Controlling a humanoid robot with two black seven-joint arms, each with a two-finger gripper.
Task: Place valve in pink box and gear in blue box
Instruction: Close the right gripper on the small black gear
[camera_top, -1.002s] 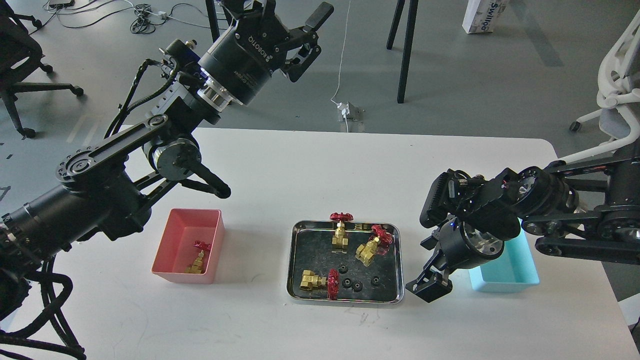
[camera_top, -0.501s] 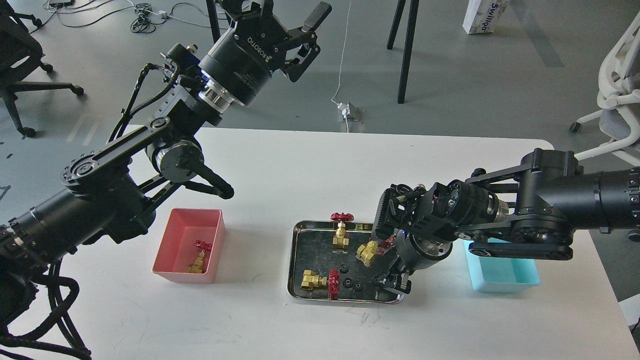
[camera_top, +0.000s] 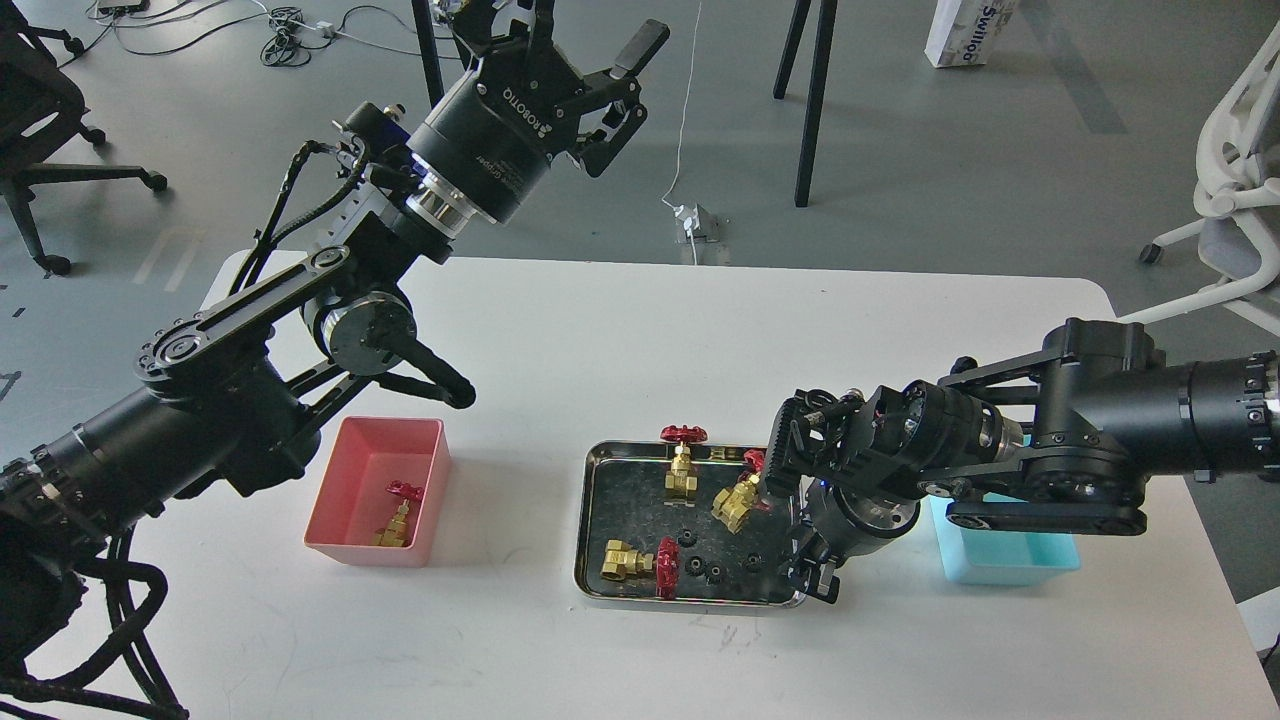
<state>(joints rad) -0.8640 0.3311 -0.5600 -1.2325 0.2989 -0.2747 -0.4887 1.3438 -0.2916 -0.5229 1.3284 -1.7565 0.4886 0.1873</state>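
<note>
Three brass valves with red handwheels lie in the steel tray: one upright at the back, one tilted in the middle, one on its side at the front left. Another valve lies in the pink box. Several black gears lie in the tray's front half. The blue box is partly hidden behind my right arm. My right gripper points down over the tray's front right corner; its fingers are dark and hard to separate. My left gripper is open and empty, high above the table's far edge.
The white table ends close behind the left gripper and at the right near the blue box. Beyond it are table legs, floor cables and office chairs. My left forearm hangs over the table behind the pink box.
My right arm has swung left from beside the blue box to the tray's front right corner and come lower. My left arm has stayed almost in place, still open.
</note>
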